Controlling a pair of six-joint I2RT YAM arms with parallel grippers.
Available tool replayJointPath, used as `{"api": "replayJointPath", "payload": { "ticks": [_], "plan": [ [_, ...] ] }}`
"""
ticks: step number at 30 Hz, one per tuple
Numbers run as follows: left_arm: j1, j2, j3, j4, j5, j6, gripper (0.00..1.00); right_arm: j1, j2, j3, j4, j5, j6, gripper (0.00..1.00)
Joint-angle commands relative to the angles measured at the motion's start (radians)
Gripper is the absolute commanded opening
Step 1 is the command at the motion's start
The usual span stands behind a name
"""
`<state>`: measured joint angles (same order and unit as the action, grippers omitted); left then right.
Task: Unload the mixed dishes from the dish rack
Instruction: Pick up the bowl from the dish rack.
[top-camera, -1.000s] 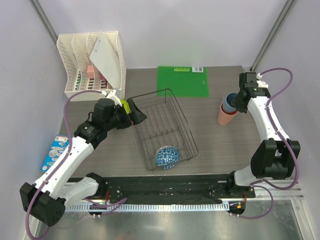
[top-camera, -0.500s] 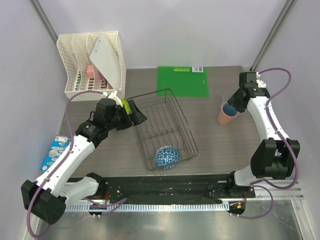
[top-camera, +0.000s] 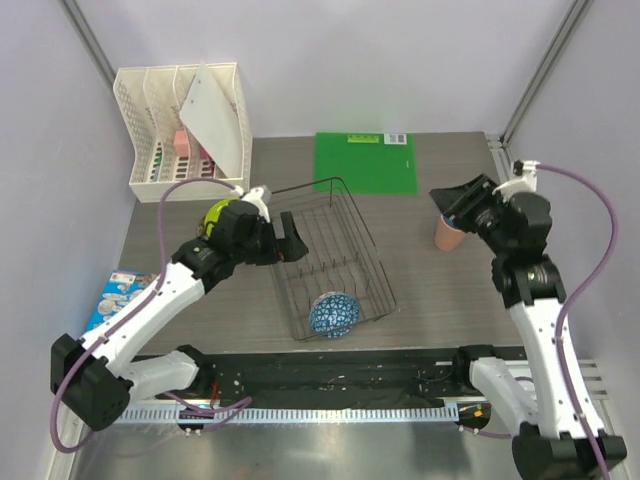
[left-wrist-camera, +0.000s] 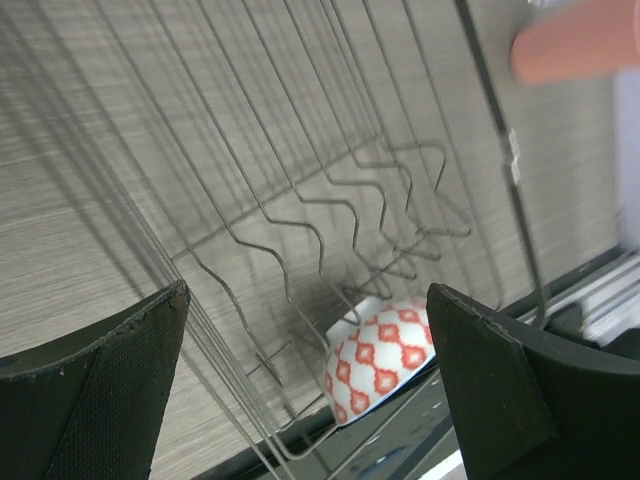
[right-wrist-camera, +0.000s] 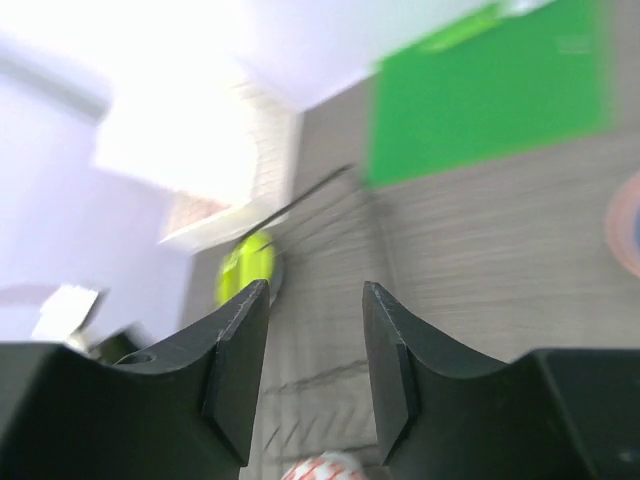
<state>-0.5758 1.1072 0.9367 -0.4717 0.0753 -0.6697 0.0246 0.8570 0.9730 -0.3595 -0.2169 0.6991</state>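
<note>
The dark wire dish rack (top-camera: 362, 236) lies mid-table and holds the blue-and-white patterned bowl (top-camera: 334, 313) at its near end. My left gripper (top-camera: 290, 240) is open and empty over the rack's left side; in its wrist view the jaws (left-wrist-camera: 308, 330) frame the rack wires (left-wrist-camera: 330, 210) and the bowl (left-wrist-camera: 385, 365). The yellow-green plate (top-camera: 214, 213) sits left of the rack, partly under my left wrist. The salmon-pink cup (top-camera: 446, 233) stands at the right. My right gripper (top-camera: 452, 205) is open and empty well above it. The blue tumbler is inside the cup. The red plate is out of view.
A white lattice organizer (top-camera: 140, 120) with a white flat piece (top-camera: 215, 115) leaning in it stands at the back left. A green mat (top-camera: 365, 162) lies at the back. A blue card (top-camera: 110, 300) lies at the left edge. The right wrist view is blurred.
My right gripper let go of the blue tumbler and pulled up and to the left. My left gripper moved slightly right over the rack.
</note>
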Motion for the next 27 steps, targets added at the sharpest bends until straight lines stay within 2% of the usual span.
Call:
{"api": "replayJointPath", "payload": {
  "ticks": [1, 7, 13, 18, 23, 27],
  "plan": [
    [-0.122, 0.042, 0.053, -0.015, -0.031, 0.131, 1.00, 0.099, -0.104, -0.157, 0.274, -0.202, 0.016, 0.48],
    [-0.304, -0.032, -0.005, 0.044, -0.103, 0.306, 1.00, 0.150, -0.234, -0.367, 0.344, -0.236, 0.033, 0.46],
    [-0.423, -0.076, -0.094, 0.145, -0.222, 0.459, 0.98, 0.150, -0.295, -0.451, 0.355, -0.246, 0.034, 0.45],
    [-0.479, 0.002, -0.131, 0.168, -0.405, 0.570, 0.86, 0.149, -0.315, -0.481, 0.384, -0.257, 0.031, 0.45],
    [-0.544, 0.078, -0.136, 0.194, -0.456, 0.624, 0.83, 0.149, -0.331, -0.494, 0.386, -0.262, 0.027, 0.44],
    [-0.545, 0.121, -0.133, 0.209, -0.431, 0.621, 0.82, 0.149, -0.334, -0.497, 0.386, -0.266, 0.028, 0.44]
  ]
}}
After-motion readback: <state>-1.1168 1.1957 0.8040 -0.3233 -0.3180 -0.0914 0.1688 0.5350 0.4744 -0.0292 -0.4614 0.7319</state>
